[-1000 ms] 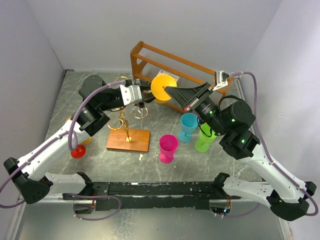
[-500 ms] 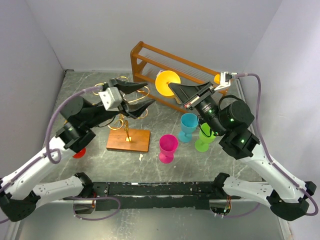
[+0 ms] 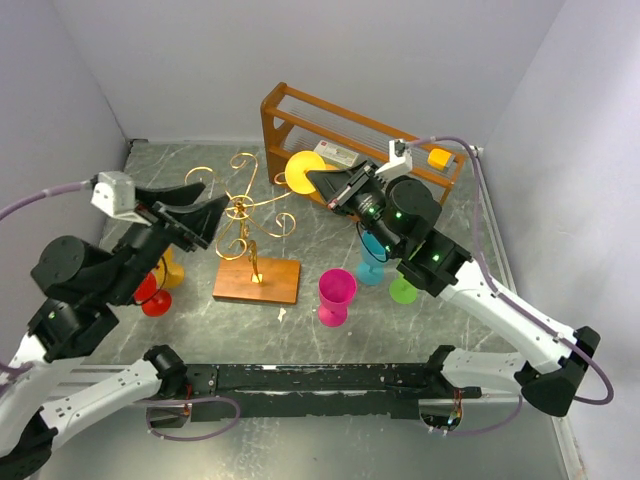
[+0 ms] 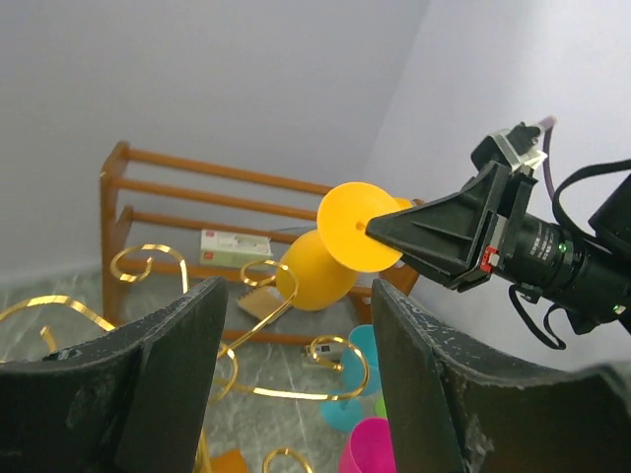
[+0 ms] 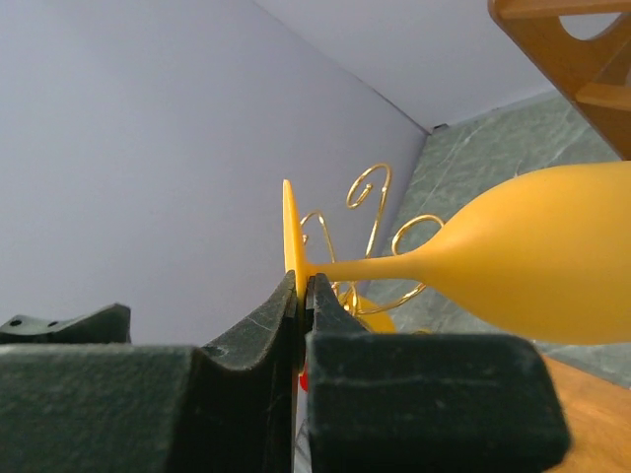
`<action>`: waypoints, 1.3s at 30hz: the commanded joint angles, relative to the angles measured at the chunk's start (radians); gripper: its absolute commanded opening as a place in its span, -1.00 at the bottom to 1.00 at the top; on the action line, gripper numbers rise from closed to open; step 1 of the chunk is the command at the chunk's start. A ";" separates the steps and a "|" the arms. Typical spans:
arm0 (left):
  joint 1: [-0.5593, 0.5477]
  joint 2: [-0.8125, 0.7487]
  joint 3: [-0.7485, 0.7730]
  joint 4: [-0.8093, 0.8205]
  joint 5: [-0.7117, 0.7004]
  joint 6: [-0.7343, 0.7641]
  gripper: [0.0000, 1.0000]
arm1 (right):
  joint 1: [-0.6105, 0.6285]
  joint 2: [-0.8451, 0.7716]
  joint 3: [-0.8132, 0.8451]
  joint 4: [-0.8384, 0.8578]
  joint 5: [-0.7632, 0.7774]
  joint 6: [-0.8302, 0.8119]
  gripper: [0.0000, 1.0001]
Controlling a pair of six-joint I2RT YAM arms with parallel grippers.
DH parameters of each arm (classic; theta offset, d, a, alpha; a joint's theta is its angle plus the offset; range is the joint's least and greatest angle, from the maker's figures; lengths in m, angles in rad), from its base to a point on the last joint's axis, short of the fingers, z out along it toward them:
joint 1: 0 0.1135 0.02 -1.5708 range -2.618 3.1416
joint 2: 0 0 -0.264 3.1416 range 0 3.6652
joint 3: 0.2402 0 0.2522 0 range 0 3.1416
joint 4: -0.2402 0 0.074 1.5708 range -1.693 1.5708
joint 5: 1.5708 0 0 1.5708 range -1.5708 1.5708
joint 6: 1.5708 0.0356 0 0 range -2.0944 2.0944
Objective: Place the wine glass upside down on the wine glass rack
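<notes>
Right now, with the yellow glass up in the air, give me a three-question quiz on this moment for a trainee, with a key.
1. True or false: the left gripper holds the yellow wine glass.
2. Which part of that glass does the right gripper clamp? A) the bowl B) the middle of the stem C) the flat round foot
3. Does any glass hang on the gold wire rack?

Key:
1. False. Its jaws stand open with nothing between them.
2. C. The foot is pinched between the shut fingers and the glass lies sideways.
3. No. There is no glass on it.
</notes>
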 commanded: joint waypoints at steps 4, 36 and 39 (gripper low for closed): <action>-0.003 -0.135 -0.018 -0.213 -0.164 -0.117 0.47 | -0.043 0.070 0.047 0.036 -0.016 -0.009 -1.00; -0.003 -0.278 -0.158 -0.259 -0.205 -0.034 0.54 | -0.207 0.460 0.369 -0.099 -0.696 -0.049 -1.00; -0.003 -0.297 -0.169 -0.231 -0.168 -0.038 0.54 | -0.207 0.442 0.362 -0.112 -0.695 -0.087 -1.00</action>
